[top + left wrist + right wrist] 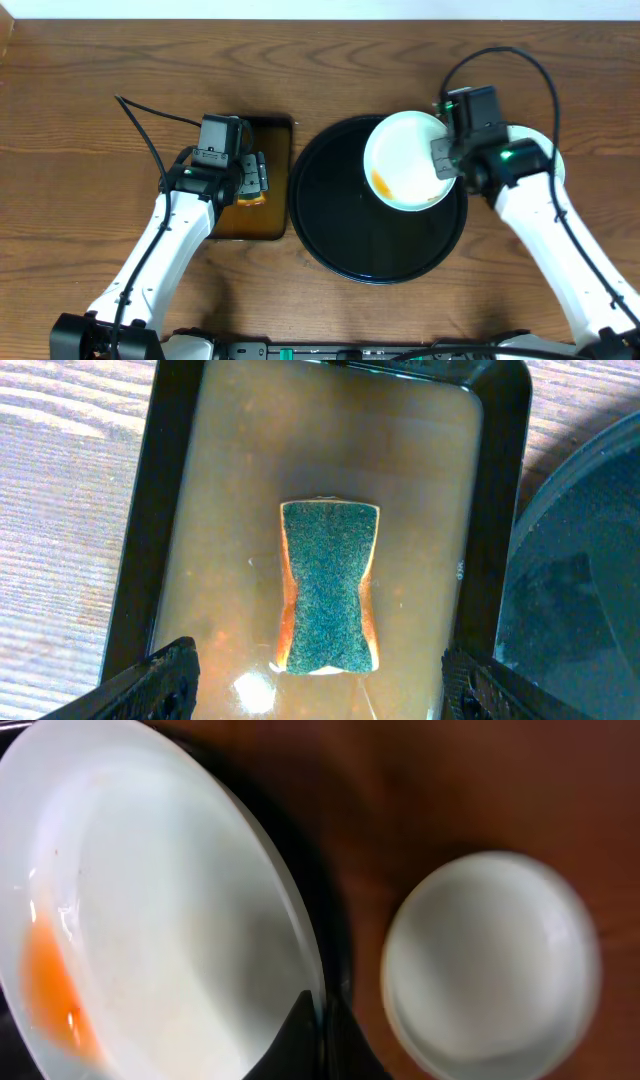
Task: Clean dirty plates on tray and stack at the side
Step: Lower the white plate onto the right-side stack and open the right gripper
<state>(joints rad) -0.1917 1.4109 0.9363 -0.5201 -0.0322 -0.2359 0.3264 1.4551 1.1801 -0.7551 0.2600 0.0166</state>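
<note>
The round black tray (330, 225) sits at mid-table. My right gripper (447, 160) is shut on the right rim of a pale plate (405, 155) with an orange sauce smear, holding it over the tray's upper right. In the right wrist view the fingers (322, 1030) pinch the plate's rim (150, 920). Another pale plate (490, 960) lies on the wood to the right, mostly hidden under my right arm in the overhead view (553, 160). My left gripper (255, 178) is open over a sponge (330, 585), with a finger on each side of it (320, 680).
The sponge, green scrub side up, lies in a rectangular brown tray (330, 480) left of the black tray; it also shows in the overhead view (272, 215). A black cable (150, 125) runs across the wood at the left.
</note>
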